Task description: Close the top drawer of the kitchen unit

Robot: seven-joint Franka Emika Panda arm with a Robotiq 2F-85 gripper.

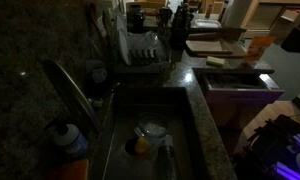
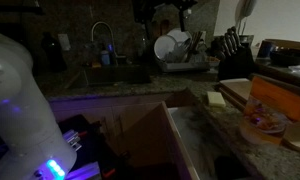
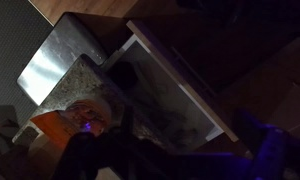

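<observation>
Closest looms the white robot arm (image 2: 18, 100), then the kitchen unit (image 1: 205, 125) with its dark granite counter and steel sink (image 1: 125, 105). Its top drawer (image 1: 240, 85) stands pulled out under the counter edge, pale rim showing. The gripper (image 3: 170, 158), a dark blur in the wrist view, cannot be told open from closed

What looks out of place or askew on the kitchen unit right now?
The shallow, pale-rimmed top drawer stands pulled out from the light-fronted, granite-topped kitchen unit, with its dark inside exposed; an exterior view shows it open too. Beyond that, nothing looks spilled, tilted or broken, though the pictures are dim and small details could be missed.
</observation>
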